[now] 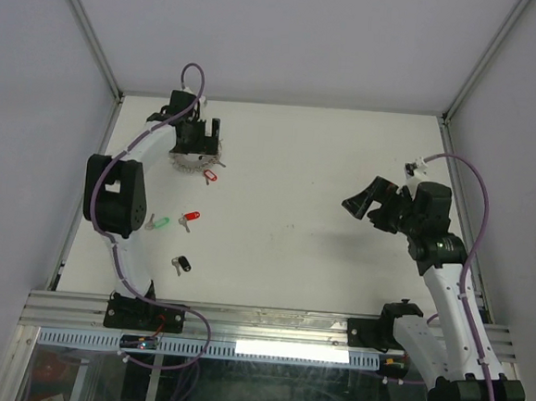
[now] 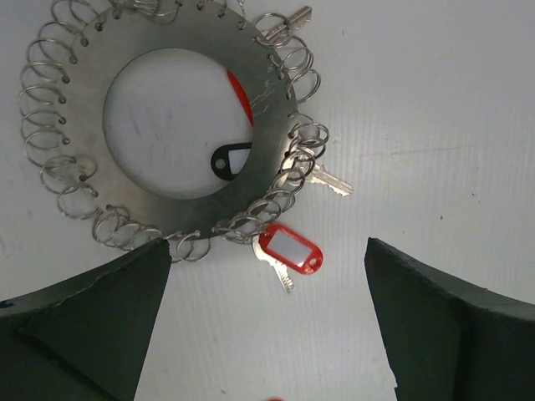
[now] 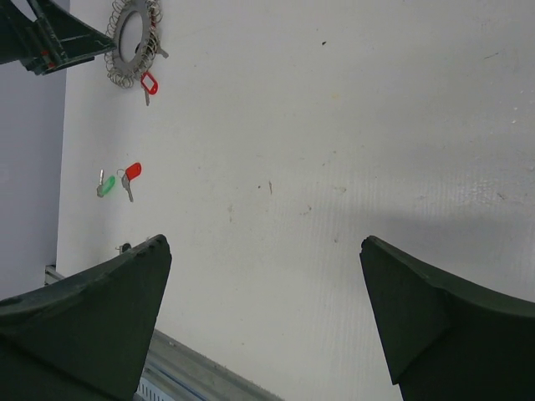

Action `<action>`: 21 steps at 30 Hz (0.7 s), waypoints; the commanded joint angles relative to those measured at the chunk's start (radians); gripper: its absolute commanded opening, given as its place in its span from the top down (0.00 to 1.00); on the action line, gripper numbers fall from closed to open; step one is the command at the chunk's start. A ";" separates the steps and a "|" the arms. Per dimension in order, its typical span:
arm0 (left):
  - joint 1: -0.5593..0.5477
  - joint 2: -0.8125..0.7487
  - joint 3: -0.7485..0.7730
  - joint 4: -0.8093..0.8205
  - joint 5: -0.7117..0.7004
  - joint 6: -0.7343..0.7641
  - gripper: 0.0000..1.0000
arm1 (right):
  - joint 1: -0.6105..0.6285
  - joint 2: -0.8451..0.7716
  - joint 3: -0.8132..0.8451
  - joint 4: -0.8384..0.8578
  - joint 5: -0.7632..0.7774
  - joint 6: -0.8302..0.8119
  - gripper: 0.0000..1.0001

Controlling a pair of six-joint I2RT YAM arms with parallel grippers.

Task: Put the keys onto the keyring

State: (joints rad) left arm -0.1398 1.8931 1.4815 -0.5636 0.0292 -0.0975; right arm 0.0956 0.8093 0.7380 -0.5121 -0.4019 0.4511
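Observation:
The keyring (image 2: 92, 79) is a flat grey ring with a fringe of small wire loops, lying at the table's far left (image 1: 189, 164). A red-tagged key (image 2: 290, 251) hangs at its near rim, a black tag (image 2: 230, 159) shows through its hole, and a bare silver key (image 2: 330, 180) sticks out on the right. My left gripper (image 2: 267, 244) hovers open just above that rim, holding nothing. Loose on the table lie a green key (image 1: 161, 221), a red key (image 1: 191, 217) and a black key (image 1: 182, 264). My right gripper (image 3: 264, 241) stands open and empty over the table's right side (image 1: 370, 204).
The white table (image 1: 299, 166) is boxed in by grey walls with aluminium posts. A metal rail (image 1: 268, 323) runs along the near edge. The left arm's elbow (image 1: 115, 193) stands next to the green key.

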 commanded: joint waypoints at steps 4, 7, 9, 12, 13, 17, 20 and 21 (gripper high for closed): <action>-0.051 0.133 0.148 -0.021 0.027 0.066 0.01 | -0.007 0.003 -0.023 0.076 -0.052 0.009 0.01; -0.052 0.181 0.193 -0.021 0.023 0.085 0.01 | -0.006 0.008 -0.022 0.075 -0.058 0.012 0.01; -0.052 0.208 0.222 -0.021 0.014 0.096 0.01 | -0.007 0.009 -0.019 0.073 -0.062 0.014 0.01; -0.052 0.242 0.259 -0.023 0.011 0.107 0.01 | -0.006 0.011 -0.018 0.071 -0.063 0.014 0.01; -0.052 0.252 0.269 -0.026 0.010 0.110 0.01 | -0.006 0.013 -0.017 0.069 -0.064 0.014 0.01; -0.052 0.283 0.294 -0.034 0.014 0.110 0.01 | -0.006 0.017 -0.020 0.071 -0.064 0.019 0.01; -0.052 0.303 0.310 -0.046 0.020 0.113 0.01 | -0.006 0.025 -0.021 0.076 -0.066 0.024 0.01; -0.052 0.308 0.316 -0.051 0.026 0.113 0.01 | -0.006 0.028 -0.020 0.077 -0.068 0.024 0.01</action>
State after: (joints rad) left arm -0.1947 2.1868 1.7382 -0.6106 0.0341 -0.0067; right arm 0.0956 0.8299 0.7082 -0.4904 -0.4469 0.4599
